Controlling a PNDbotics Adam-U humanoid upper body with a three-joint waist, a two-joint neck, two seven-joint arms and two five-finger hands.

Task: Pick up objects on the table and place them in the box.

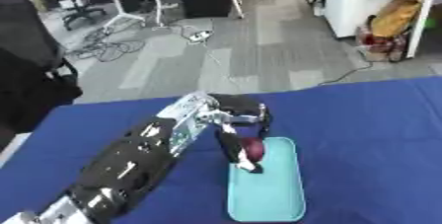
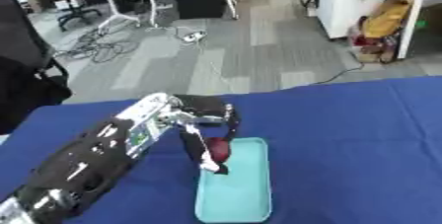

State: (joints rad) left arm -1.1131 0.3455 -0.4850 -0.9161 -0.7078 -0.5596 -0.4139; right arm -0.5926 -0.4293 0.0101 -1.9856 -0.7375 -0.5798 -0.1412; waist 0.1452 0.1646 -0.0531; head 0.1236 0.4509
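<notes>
The left hand pinches a dark red object over the far end of the teal box — poised, I judge, to release it inside.

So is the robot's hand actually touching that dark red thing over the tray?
Touching. In the left eye view the left hand has its fingers curled round the dark red object above the teal tray.

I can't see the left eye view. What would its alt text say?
A black and silver robot left hand, fingers curled round a dark red object, holds it over the far end of a shallow light teal box on a blue table. Beyond the table lies grey office floor with cables and a chair.
</notes>
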